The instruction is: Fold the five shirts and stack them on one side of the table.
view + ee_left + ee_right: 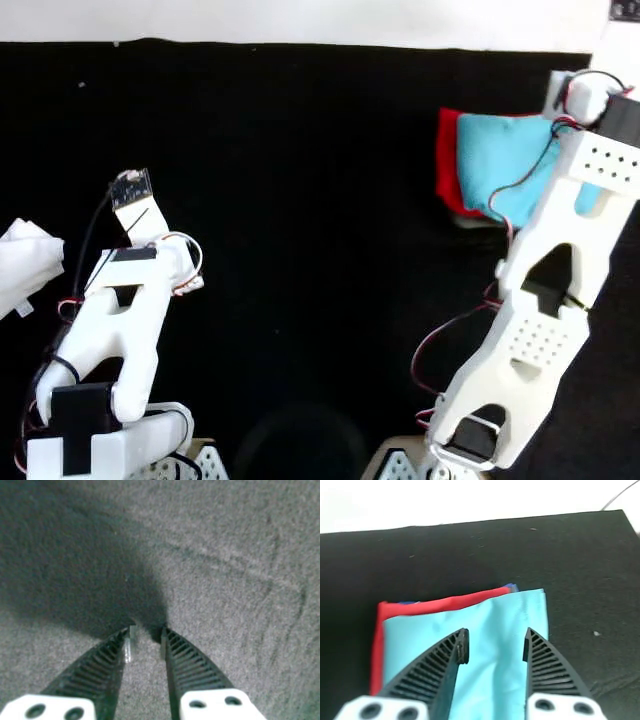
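Black cloth covers the bench (300, 200) beneath my left tool (146, 637), whose jaws stand a narrow gap apart on nothing. The white shirt (28, 262) lies crumpled at the bench's left edge, off that arm's left side (clearly the nearer arm), so I judge it goes next. Farther off, my right tool (495, 647) hangs spread above the teal shirt (495, 620), stacked on the red shirt (420, 605).

My left gripper (146, 639) and right gripper (495, 647) are matt black plastic, ribbed on the inner faces, with smooth white plastic mounts. The table cover (225, 555) is matt black cloth, fuzzy like felt. The turquoise shirt (520, 610) and red shirt (420, 607) are thin, smooth cloth. The white shirt (25, 262) is soft, crumpled cloth.
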Tool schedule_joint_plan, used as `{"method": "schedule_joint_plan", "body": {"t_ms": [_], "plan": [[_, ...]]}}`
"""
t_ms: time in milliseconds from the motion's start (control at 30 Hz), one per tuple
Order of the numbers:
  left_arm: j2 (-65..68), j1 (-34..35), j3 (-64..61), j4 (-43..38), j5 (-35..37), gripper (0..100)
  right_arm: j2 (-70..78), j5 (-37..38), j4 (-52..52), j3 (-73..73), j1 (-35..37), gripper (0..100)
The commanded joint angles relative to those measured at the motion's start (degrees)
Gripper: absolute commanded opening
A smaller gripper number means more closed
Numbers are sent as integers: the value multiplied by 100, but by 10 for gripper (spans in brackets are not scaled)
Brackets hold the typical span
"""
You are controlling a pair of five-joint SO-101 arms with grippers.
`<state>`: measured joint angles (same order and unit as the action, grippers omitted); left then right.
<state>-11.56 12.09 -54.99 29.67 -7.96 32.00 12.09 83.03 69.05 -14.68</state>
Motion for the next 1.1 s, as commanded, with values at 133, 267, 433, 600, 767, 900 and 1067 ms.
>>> {"method": "schedule_joint_plan", "body": {"t_ms": [133,267,433,600,767,900,1067], "plan": [[-48,31,31,-193,-53,102,-936,-35,1587,57,734,174],[-48,31,31,-193,-53,104,-1165,-35,1815,-224,1068,174],[-48,-4,22,-193,-53,104,-2334,-62,1824,-1833,1622,174],[-48,-31,22,-193,-53,104,-4532,-79,1569,-5270,2343,174],[-48,-40,22,-193,-53,104,-6343,-44,-31,-8971,2360,174],[-48,-57,22,-185,-53,105,-7442,149,-1473,-11407,2325,174],[-101,198,233,193,-413,106,-8040,519,-2360,-13191,2167,174]]}}
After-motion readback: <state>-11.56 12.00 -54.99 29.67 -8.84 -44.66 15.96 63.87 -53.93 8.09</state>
